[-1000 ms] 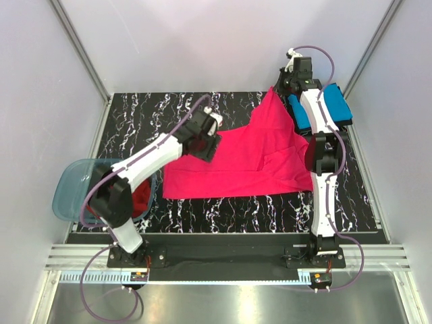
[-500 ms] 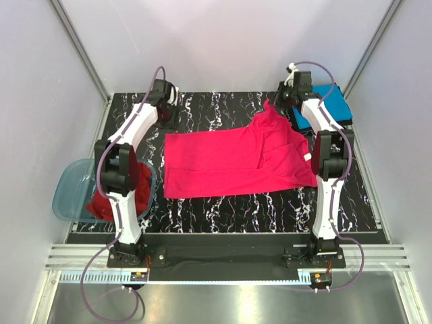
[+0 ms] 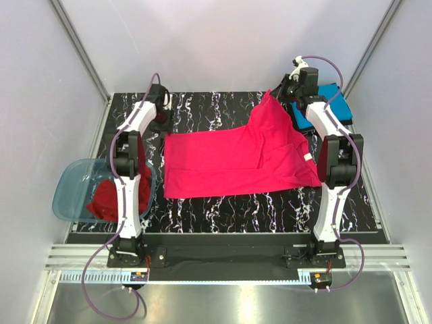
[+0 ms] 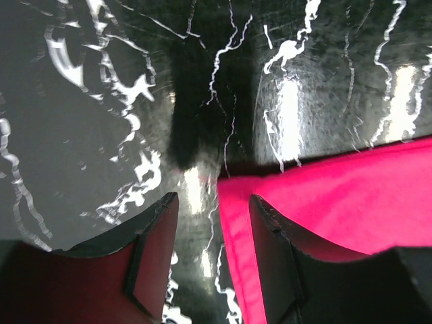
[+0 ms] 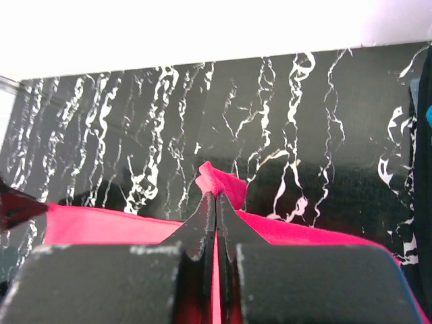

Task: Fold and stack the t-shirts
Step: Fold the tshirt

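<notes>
A bright pink-red t-shirt (image 3: 229,162) lies spread on the black marbled table. My right gripper (image 5: 216,197) is shut on its far right corner (image 3: 271,94) and holds it up off the table. My left gripper (image 4: 210,202) is open and empty, low over the shirt's far left corner (image 4: 233,185), one finger (image 4: 273,223) over cloth, the other over bare table. A darker red shirt (image 3: 111,197) lies in the tub. A folded bright blue shirt (image 3: 331,101) sits at the far right, a dark one under it.
A translucent blue-grey tub (image 3: 71,185) stands on the table's near left corner. White walls and metal rails close in the table on three sides. The folded stack sits beneath my right arm.
My left arm swung from the shirt's middle to the far left corner, its gripper open. My right gripper lifted the far right corner slightly higher.
</notes>
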You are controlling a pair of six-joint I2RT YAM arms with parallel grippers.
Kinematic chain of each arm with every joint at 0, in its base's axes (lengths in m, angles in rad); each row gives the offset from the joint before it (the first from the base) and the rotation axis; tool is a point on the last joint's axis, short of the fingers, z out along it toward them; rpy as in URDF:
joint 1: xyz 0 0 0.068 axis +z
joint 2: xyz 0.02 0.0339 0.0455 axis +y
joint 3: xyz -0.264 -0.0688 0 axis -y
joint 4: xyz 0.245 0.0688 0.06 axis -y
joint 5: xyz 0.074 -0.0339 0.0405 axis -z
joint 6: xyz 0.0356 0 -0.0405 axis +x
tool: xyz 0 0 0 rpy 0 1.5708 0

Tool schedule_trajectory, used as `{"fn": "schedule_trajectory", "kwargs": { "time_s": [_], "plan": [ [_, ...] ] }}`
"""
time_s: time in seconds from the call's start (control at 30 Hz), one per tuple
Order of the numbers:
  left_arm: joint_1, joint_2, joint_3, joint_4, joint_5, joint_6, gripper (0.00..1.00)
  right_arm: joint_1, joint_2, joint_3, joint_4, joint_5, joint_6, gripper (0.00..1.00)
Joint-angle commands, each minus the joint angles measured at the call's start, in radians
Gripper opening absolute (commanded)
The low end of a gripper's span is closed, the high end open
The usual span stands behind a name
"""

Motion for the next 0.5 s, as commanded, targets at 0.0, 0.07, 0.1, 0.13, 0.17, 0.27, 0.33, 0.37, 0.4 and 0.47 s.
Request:
{"fn": "schedule_trajectory", "kwargs": {
  "time_s": [0.0,0.07,0.1,0.13,0.17,0.27,0.33,0.37,0.4,0.47],
  "plan": [
    [-0.003,0.022,0.056,-0.008,-0.015,0.004,0.51,-0.004,-0.097,-0.036,0.099,-0.011,0.032,0.0],
    [-0.003,0.029,0.062,-0.004,0.007,0.005,0.5,-0.003,-0.112,-0.071,0.113,0.001,0.032,0.0],
    [-0.002,0.04,0.065,-0.005,0.007,0.01,0.5,-0.003,-0.123,-0.078,0.112,0.006,0.032,0.0],
    [-0.003,0.043,0.065,-0.004,0.007,0.011,0.49,-0.004,-0.126,-0.084,0.112,0.007,0.031,0.0],
    [-0.002,0.052,0.071,-0.004,0.039,0.011,0.49,-0.003,-0.129,-0.087,0.113,0.001,0.034,0.0],
    [0.001,0.062,0.08,-0.004,0.047,0.013,0.45,-0.003,-0.134,-0.099,0.144,-0.012,0.037,0.0],
    [0.001,0.065,0.083,-0.005,0.043,0.008,0.37,-0.003,-0.134,-0.104,0.147,-0.008,0.037,0.0],
    [0.0,0.063,0.089,-0.007,0.037,0.005,0.12,-0.003,-0.135,-0.108,0.146,-0.009,0.031,0.0],
    [0.0,0.062,0.094,-0.013,0.036,0.004,0.03,-0.003,-0.137,-0.113,0.147,-0.005,0.026,0.0],
    [0.001,0.051,0.109,-0.04,0.034,0.004,0.0,-0.004,-0.146,-0.131,0.147,0.006,-0.007,0.0]
  ]
}}
